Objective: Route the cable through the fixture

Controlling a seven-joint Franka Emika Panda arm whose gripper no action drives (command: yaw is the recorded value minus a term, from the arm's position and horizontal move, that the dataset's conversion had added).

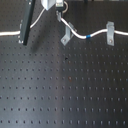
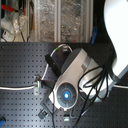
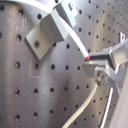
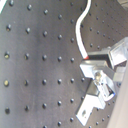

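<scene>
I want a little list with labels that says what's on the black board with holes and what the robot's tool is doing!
board: black perforated metal table
cord: long thin white cable with a blue band
slanted clip: small grey metal fixture, cable passing at its forked top
upright clip: grey metal bracket, cable reaches it
tool: shut on the cable, close to the slanted clip

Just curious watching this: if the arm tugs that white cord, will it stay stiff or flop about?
Probably floppy: the cord sags and curves between the grey clips. It looks thin, so likely light. It may slide easily through the slanted clip, though I can't judge its surface.
</scene>
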